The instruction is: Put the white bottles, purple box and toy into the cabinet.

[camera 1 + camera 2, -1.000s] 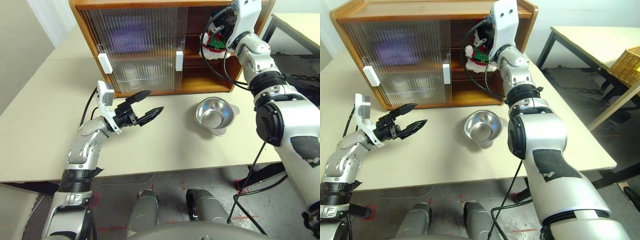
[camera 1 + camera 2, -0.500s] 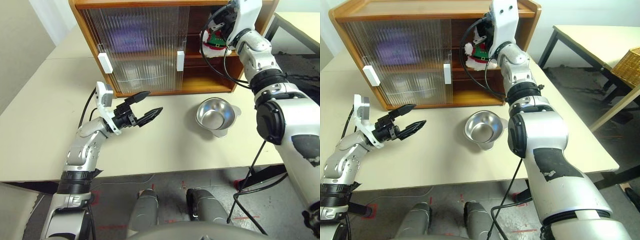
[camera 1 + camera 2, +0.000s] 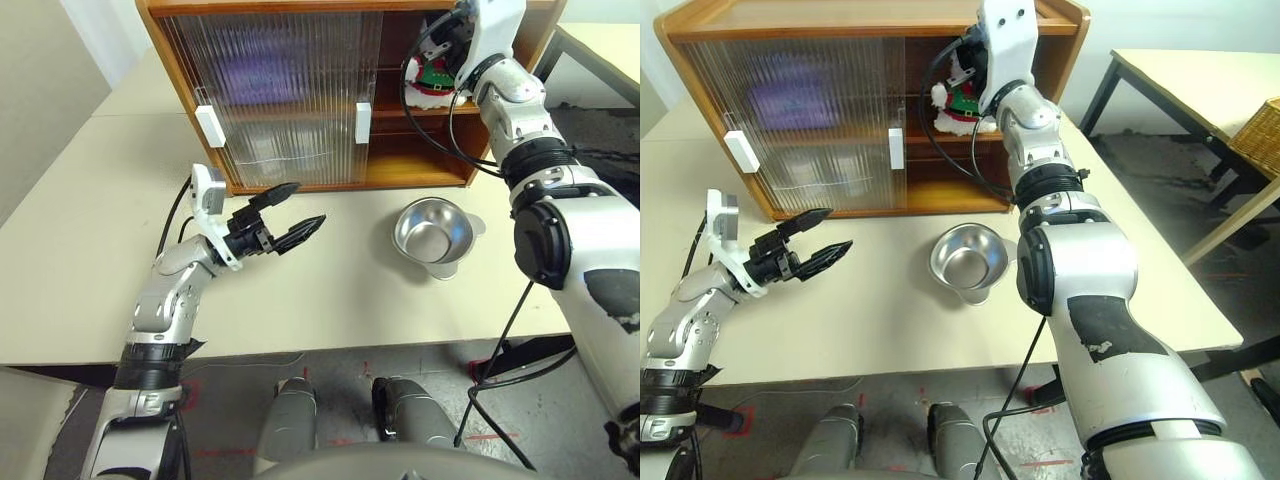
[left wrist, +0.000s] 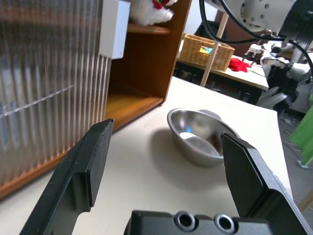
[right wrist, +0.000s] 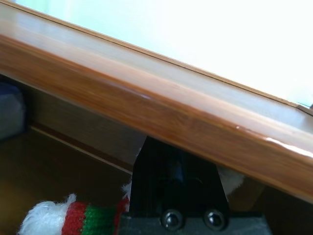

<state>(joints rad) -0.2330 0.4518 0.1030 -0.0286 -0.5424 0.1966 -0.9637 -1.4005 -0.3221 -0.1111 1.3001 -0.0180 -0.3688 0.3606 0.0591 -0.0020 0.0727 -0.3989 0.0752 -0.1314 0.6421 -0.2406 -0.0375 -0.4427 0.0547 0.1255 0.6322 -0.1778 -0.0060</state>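
I've got the steel bowl [image 3: 432,231] sitting on the table [image 3: 80,230] just in front of the cabinet [image 3: 300,95], well clear of the open right-hand bay. The ribbed sliding doors [image 3: 275,95] cover the left part, with a purple blur behind them on the upper shelf, so what's back there I can't make out properly. My left hand [image 3: 300,215] hangs over the table in front of those doors, fingers spread wide, nothing between them. From its wrist camera I get the bowl between the fingers, and a wicker basket [image 4: 204,50] on another table behind, which the head cameras put off to the right. My right hand [image 3: 975,70] is up inside the upper shelf, clamped on the toy [image 3: 958,97]: white plush, red-and-green scarf, at the shelf's front edge. The right wrist camera shows the cabinet's top board close overhead.
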